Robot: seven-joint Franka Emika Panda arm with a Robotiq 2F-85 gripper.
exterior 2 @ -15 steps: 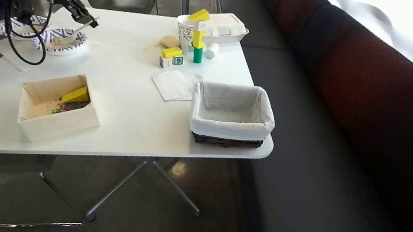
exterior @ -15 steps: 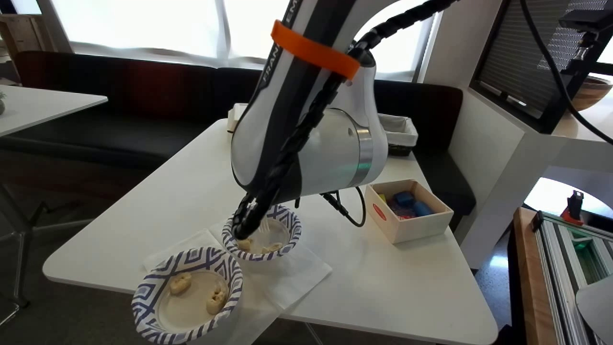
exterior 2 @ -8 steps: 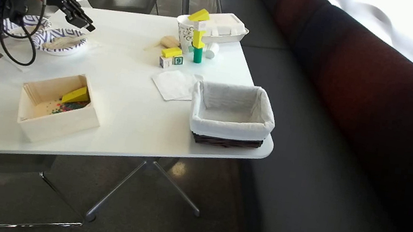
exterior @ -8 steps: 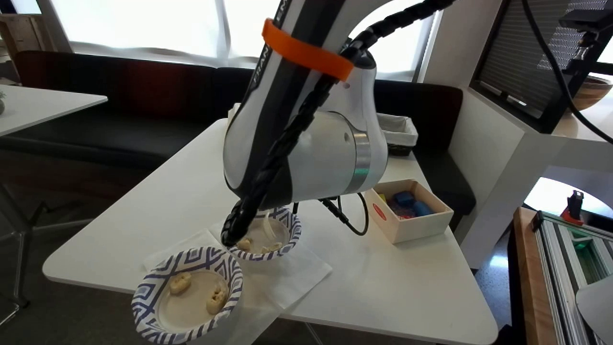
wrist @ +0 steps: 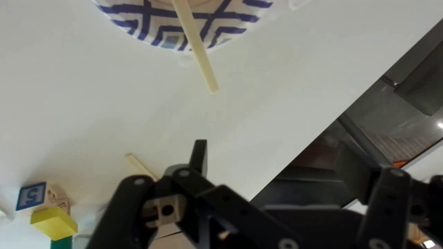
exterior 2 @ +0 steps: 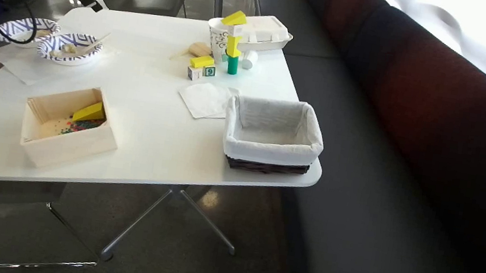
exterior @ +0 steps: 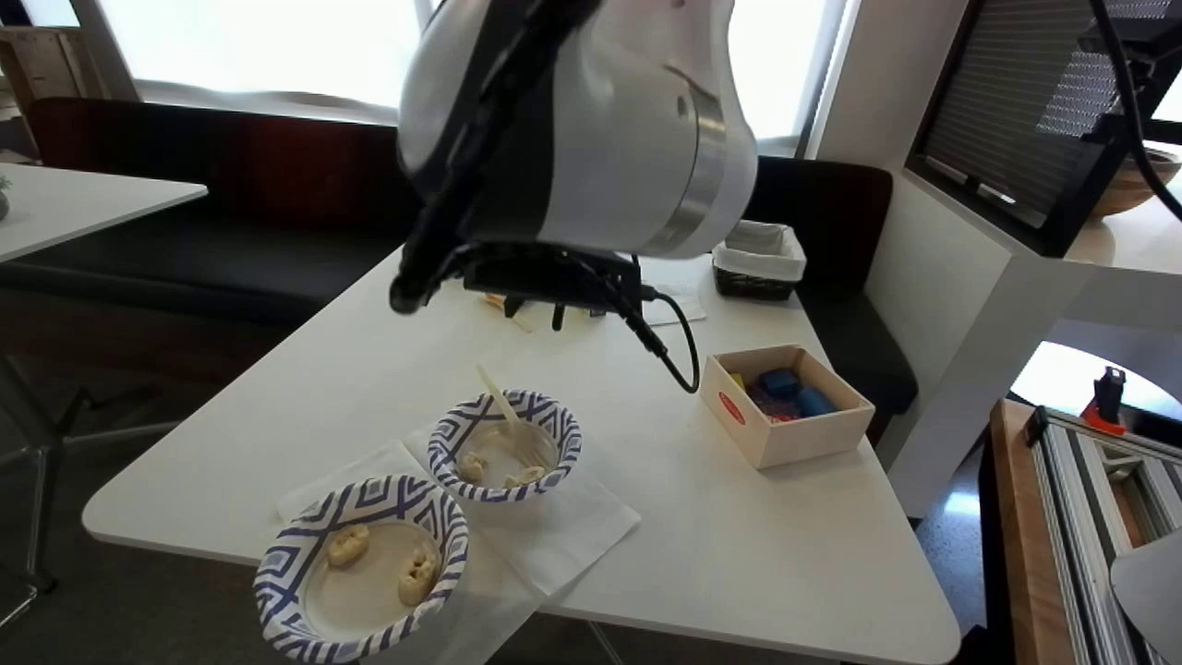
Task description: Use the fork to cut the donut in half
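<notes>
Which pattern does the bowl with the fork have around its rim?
Dark blue angular lines on white; the bowl's rim shows best in an exterior view.

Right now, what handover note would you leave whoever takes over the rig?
Jaws: open, nothing between them.
Fork: resting in a patterned bowl on the table, handle sticking out.
Donut pieces: two in that bowl, two more in the neighbouring bowl.
Done: apparently the cut, though a clean halving can't be confirmed.
Left: probably just checking the pieces.
</notes>
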